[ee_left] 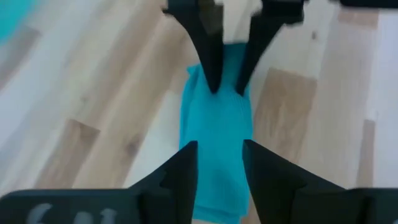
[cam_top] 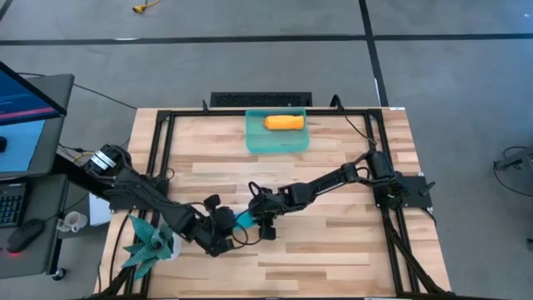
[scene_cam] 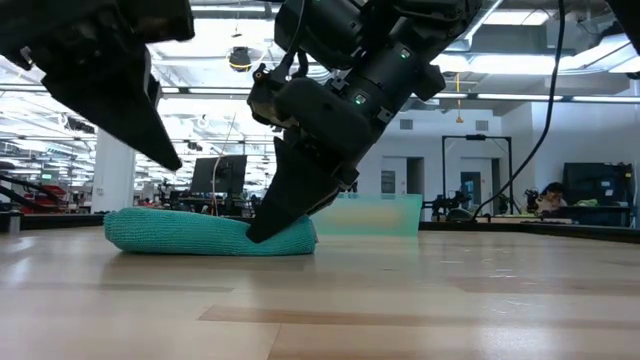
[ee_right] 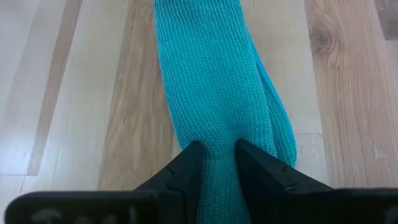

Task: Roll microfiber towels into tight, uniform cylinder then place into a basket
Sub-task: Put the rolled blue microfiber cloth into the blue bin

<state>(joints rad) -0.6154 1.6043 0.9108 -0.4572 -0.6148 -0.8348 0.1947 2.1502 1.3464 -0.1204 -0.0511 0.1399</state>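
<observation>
The teal towel (scene_cam: 205, 233) lies rolled into a low, soft log on the wooden table (cam_top: 333, 250), just in front of the middle and a little left of centre. In the low view its long axis runs across the picture, flat on the boards; from above only a short teal patch (cam_top: 244, 219) shows between the two grippers, so the roll seems to run from one gripper toward the other.

The right gripper (ee_right: 214, 163) pinches one end of the roll: its wrist view shows the two dark fingers closed on a fold of the cloth, with the rest of the roll stretching straight away from them. That view also shows the weave, a coarse knitted grid with a loose outer flap along one side. The left gripper (ee_left: 219, 163) stands at the other end, its fingers parted on either side of the roll; whether they touch the cloth is hard to tell. The same view shows the right gripper's fingers at the far end.

The orange towel (cam_top: 284, 122), already a short cylinder, lies crosswise in the basket (cam_top: 276, 143) at the table's back edge. The basket is translucent green plastic with low walls, a pale band (scene_cam: 380, 214) in the low view.
</observation>
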